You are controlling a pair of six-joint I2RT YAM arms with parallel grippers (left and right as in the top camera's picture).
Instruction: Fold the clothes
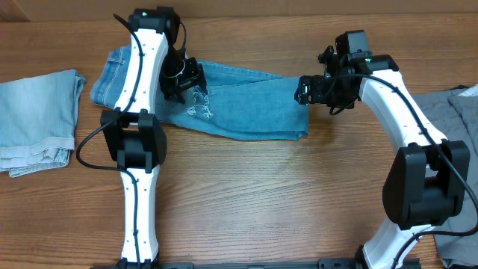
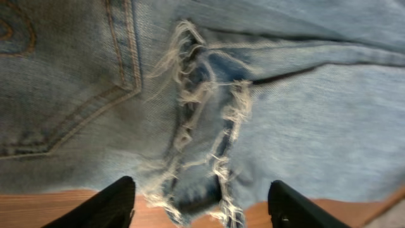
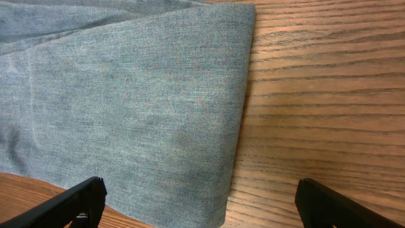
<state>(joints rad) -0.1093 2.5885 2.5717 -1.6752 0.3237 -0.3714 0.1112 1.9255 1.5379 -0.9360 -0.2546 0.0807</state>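
Note:
A pair of light-blue jeans [image 1: 246,104] lies folded lengthwise across the far middle of the wooden table. It has a frayed rip [image 1: 198,104] about midway along its length. My left gripper [image 1: 183,82] hovers open over that rip; the left wrist view shows the torn threads [image 2: 202,126] between its open fingers [image 2: 202,206]. My right gripper [image 1: 305,91] is open over the folded leg end [image 3: 234,95], which the right wrist view shows between its fingers [image 3: 199,202]. Neither gripper holds anything.
A folded pale denim piece [image 1: 37,119] lies at the left edge. Grey trousers [image 1: 459,112] lie at the right edge, partly behind my right arm. Bare wood fills the front of the table [image 1: 269,202].

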